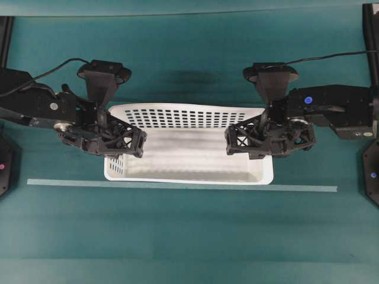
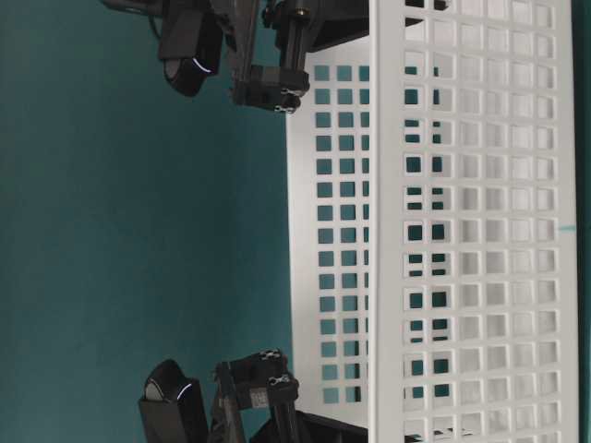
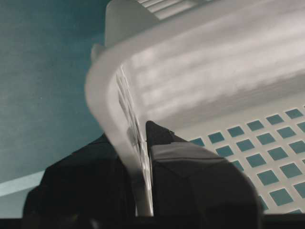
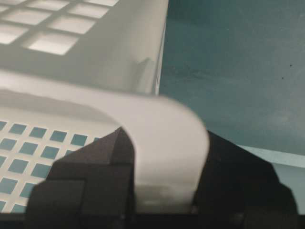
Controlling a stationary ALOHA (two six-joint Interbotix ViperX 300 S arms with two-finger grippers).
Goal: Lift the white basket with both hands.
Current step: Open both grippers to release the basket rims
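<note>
No brand, label or readable writing shows on anything in view. The basket (image 1: 189, 155) sits in the middle of the teal bench (image 1: 177, 236), just behind a pale tape line (image 1: 177, 185) that runs across the bench along its front side. In the overhead view the left end effector (image 1: 121, 145) is at the basket's left short end and the right end effector (image 1: 246, 142) at its right short end, each reaching in from its own side so that the basket lies between the two. The left wrist view shows the left end effector closed on the basket: the curved end wall (image 3: 128, 143) runs down between two dark fingers (image 3: 190, 181), one inside against the perforated wall and one outside, with no gap seen on either face. The right wrist view shows the same on the other end: the rolled rim (image 4: 167, 143) passes between two dark fingers (image 4: 90, 181), one inside the basket and one outside, pressed to the plastic. In the table-level view, which is turned on its side, the perforated walls fill the right half of the picture and both end effectors sit at the basket's rim, one at the top edge (image 2: 277, 83) and one at the bottom edge (image 2: 259, 392). Whether the floor of the basket touches the bench cannot be told for certain from these views.
</note>
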